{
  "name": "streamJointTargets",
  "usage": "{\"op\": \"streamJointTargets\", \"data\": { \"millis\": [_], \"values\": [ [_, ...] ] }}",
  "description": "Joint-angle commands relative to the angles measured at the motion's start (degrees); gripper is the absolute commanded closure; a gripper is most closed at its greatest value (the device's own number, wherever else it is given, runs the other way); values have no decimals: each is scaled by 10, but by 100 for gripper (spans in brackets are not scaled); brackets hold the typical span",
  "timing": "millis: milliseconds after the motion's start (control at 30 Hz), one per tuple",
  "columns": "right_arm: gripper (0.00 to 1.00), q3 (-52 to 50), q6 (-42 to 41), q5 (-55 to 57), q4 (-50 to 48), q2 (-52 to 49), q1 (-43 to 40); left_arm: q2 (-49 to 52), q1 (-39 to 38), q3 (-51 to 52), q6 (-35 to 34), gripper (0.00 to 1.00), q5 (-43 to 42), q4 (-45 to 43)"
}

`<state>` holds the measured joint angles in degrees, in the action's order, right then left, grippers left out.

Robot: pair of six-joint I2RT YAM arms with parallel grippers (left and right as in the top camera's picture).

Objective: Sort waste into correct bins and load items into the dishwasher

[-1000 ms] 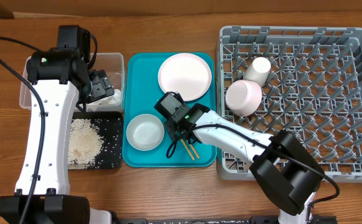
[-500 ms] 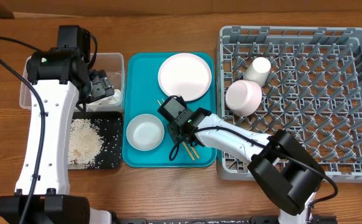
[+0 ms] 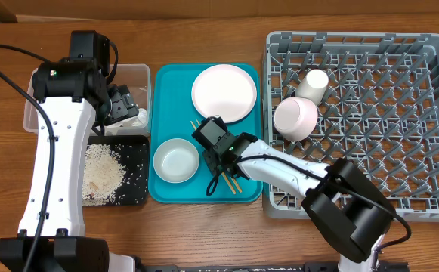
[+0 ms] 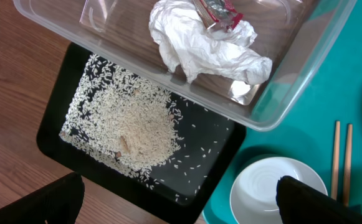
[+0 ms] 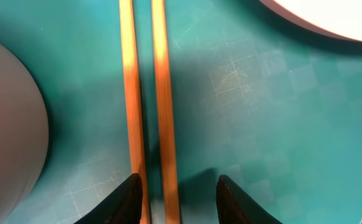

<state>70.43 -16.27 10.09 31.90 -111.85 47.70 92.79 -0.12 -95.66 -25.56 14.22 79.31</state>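
Chopsticks (image 3: 233,183) lie as a close pair on the teal tray (image 3: 161,75) in the overhead view, slanting toward its near, rack-side corner. They are mostly covered by the right gripper (image 3: 217,172), which hangs low over them; from above, its finger spread cannot be told. On the same tray the white bowl (image 3: 176,159) sits just beside that gripper toward the tub-side edge. The pale pink plate (image 3: 224,91) sits in the far, rack-side part, with a broad patch of bare teal beside it. Off the tray's right edge stands the grey dish rack (image 3: 431,113), holding the pink bowl (image 3: 295,119) and white cup (image 3: 313,83) close to the tray. Off the tray's left edge are the clear tub (image 3: 142,73) and, nearer, the black tray (image 3: 137,151) with rice (image 3: 102,170). The left gripper (image 3: 127,106) hangs over the tub.

From the left wrist, the fingers (image 4: 43,202) are spread wide with nothing between them. The napkin (image 4: 199,50) and red wrapper (image 4: 221,9) lie in the tub, against the wall nearest the teal tray. The rice is heaped mid-tray, with stray grains reaching toward the teal tray's edge.

From the right wrist, the two chopsticks run parallel with a thin line of teal between them. The dark fingertips (image 5: 129,198) are parted and hold nothing. One chopstick lies in the gap between them and the other runs along the inner edge of one tip. The bowl's wall crowds one side, and open teal runs on the other up to the plate's rim.
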Motion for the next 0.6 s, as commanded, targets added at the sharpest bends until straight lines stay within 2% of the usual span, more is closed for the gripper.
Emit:
{"op": "streamJointTargets", "data": {
  "millis": [0, 300, 567],
  "values": [
    [60, -19, 2, 9, 1, 5, -3, -2, 1, -6, -2, 0, 8, -1],
    [60, -19, 2, 10, 0, 5, -6, -2, 1, -6, -2, 0, 8, -1],
    [54, -19, 2, 10, -2, 5, -6, -2, 1, -6, -2, 0, 8, -1]
  ]
}}
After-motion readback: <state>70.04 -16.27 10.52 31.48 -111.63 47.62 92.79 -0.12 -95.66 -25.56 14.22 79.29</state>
